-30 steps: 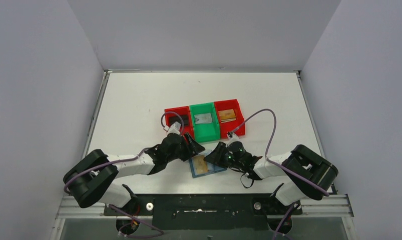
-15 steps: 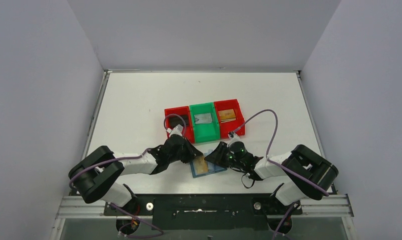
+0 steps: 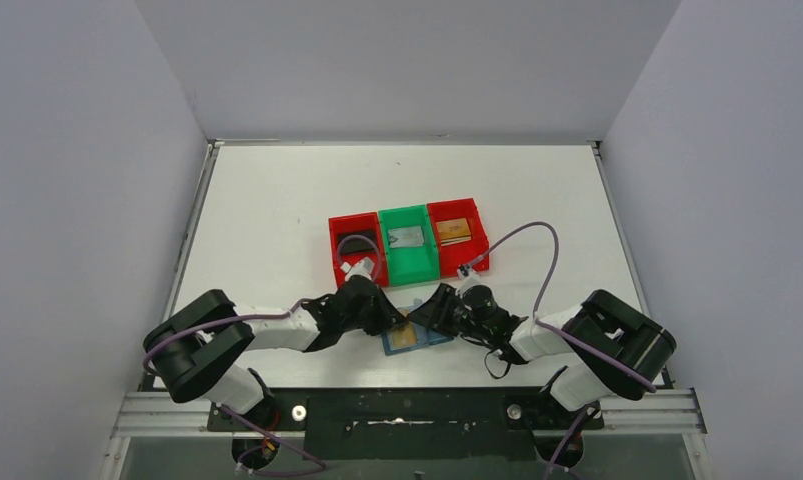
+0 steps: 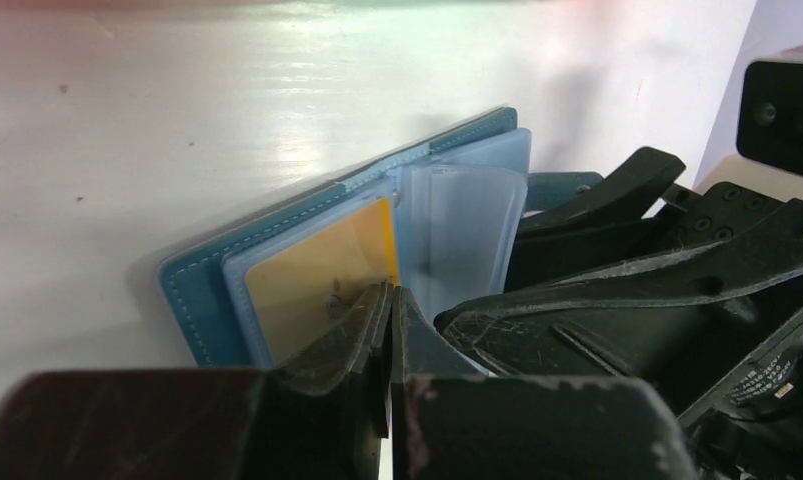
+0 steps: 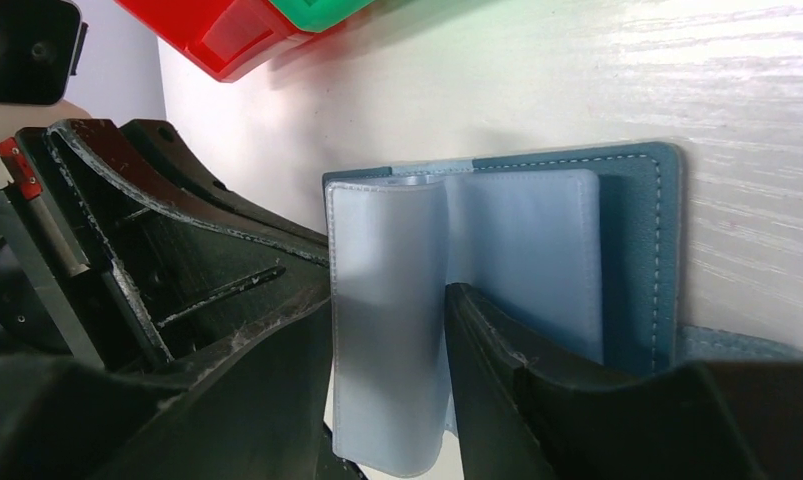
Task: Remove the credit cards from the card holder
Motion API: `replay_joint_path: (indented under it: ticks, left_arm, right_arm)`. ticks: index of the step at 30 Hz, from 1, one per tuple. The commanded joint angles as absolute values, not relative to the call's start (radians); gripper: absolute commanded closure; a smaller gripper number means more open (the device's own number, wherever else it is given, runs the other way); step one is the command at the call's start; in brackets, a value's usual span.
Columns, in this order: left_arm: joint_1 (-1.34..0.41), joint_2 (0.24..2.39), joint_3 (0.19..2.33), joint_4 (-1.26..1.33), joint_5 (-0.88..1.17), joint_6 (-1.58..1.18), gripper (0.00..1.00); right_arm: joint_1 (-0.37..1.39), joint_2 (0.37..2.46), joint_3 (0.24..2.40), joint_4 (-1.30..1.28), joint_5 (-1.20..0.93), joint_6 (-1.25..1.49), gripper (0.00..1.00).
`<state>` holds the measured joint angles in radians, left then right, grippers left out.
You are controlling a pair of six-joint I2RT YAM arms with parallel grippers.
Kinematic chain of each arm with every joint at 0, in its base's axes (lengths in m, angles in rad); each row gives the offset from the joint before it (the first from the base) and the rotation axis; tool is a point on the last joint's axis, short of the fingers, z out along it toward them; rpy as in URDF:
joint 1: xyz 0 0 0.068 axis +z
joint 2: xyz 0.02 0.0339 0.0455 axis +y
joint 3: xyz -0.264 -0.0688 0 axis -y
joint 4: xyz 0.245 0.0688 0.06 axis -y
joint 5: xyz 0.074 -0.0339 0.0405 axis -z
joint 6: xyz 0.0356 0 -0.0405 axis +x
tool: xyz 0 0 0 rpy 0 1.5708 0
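Note:
The teal card holder (image 3: 418, 338) lies open on the table between both grippers. Its left pocket shows a gold card (image 4: 307, 280). My left gripper (image 4: 390, 292) is shut, with its tip resting on that card's edge and nothing between its fingers. In the top view it (image 3: 393, 318) sits at the holder's left side. My right gripper (image 5: 389, 305) is open, and a curled light-blue pocket leaf (image 5: 392, 330) stands between its fingers. Its right finger (image 5: 497, 350) rests on the holder's right inner page (image 5: 537, 250). Other cards lie in the bins.
Three bins stand in a row just behind the holder: a red one (image 3: 335, 240), a green one (image 3: 415, 268) holding a silver-grey card (image 3: 407, 237), and a red one (image 3: 477, 255) holding a gold-brown card (image 3: 454, 230). Purple cables loop over both wrists.
My left gripper has shut and moved down and right, from the bins onto the holder's gold card. The right jaws have widened slightly around the pocket leaf.

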<state>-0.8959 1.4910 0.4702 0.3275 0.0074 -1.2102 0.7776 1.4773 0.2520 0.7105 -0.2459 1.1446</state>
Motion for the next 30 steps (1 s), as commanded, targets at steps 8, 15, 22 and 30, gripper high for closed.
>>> replay_joint_path:
  ticks: [8, 15, 22, 30]
  left_arm:
    - [-0.851, 1.56, 0.528, 0.533, 0.252, -1.08, 1.0]
    - [-0.852, 1.583, 0.545, 0.558, 0.261, -1.078, 1.0]
    - [-0.852, 1.616, 0.605, 0.515, 0.281, -1.047, 1.0]
    - [-0.866, 1.712, 0.708, 0.414, 0.283, -0.999, 1.0]
  right_arm:
    - [0.771, 1.381, 0.268, 0.693, -0.282, 1.047, 0.46]
    - [0.77, 1.293, 0.284, 0.632, -0.301, 0.987, 0.29]
    - [0.771, 1.146, 0.336, 0.356, -0.173, 0.938, 0.21]
    - [0.765, 0.883, 0.33, 0.047, 0.085, 0.962, 0.34]
